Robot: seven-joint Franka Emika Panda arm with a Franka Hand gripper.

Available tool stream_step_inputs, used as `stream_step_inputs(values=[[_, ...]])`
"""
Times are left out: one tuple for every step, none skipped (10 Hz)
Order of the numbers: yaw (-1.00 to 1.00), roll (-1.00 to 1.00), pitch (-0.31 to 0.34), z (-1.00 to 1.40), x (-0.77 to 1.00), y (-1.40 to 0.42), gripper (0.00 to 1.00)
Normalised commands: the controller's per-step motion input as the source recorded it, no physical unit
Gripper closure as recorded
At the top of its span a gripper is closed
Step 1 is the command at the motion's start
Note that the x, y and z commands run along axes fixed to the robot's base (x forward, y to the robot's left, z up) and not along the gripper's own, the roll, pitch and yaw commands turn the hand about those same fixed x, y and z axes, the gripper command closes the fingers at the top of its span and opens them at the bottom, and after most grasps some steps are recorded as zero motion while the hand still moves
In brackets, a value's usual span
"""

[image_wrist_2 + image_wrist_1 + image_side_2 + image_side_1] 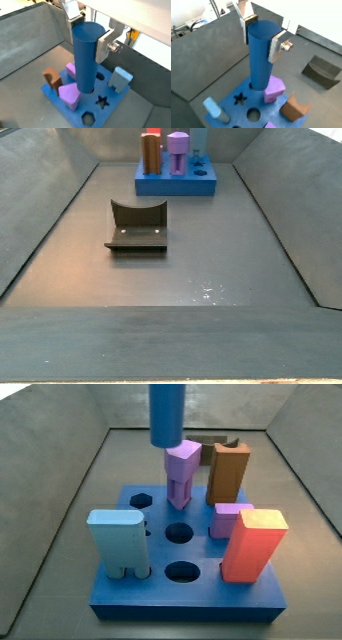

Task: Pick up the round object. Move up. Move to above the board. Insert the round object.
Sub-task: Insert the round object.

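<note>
My gripper (263, 32) is shut on the round object (261, 57), a tall plain blue cylinder, with its top gripped between the silver fingers; both wrist views show this (89, 32). The peg (85, 60) hangs upright over the bright blue board (271, 114), its lower end near a purple block. In a side view the peg (166, 414) comes down from above, its lower end still clear above the rear of the board (187, 599). The gripper itself is out of that frame. Open round holes (178, 534) show in the board's top.
On the board stand a purple triangular-topped peg (182, 474), a brown block (230, 474), a light-blue block (118, 539), a purple block (230, 519) and an orange-red block (257, 544). The dark fixture (138, 228) stands on the floor away from the board. Grey walls enclose the floor.
</note>
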Motion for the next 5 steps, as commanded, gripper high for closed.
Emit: stream_step_inputs(values=[[0.04, 0.12, 0.040, -0.22, 0.43, -0.53, 1.00], [0.04, 0.23, 0.069, -0.39, 0.47, -0.50, 1.00], [0.04, 0.29, 0.100, -0.48, 0.53, -0.49, 1.00], [0.06, 0.33, 0.093, -0.55, 0.40, -0.44, 1.00], [0.05, 0.26, 0.034, -0.68, 0.27, -0.35, 1.00]])
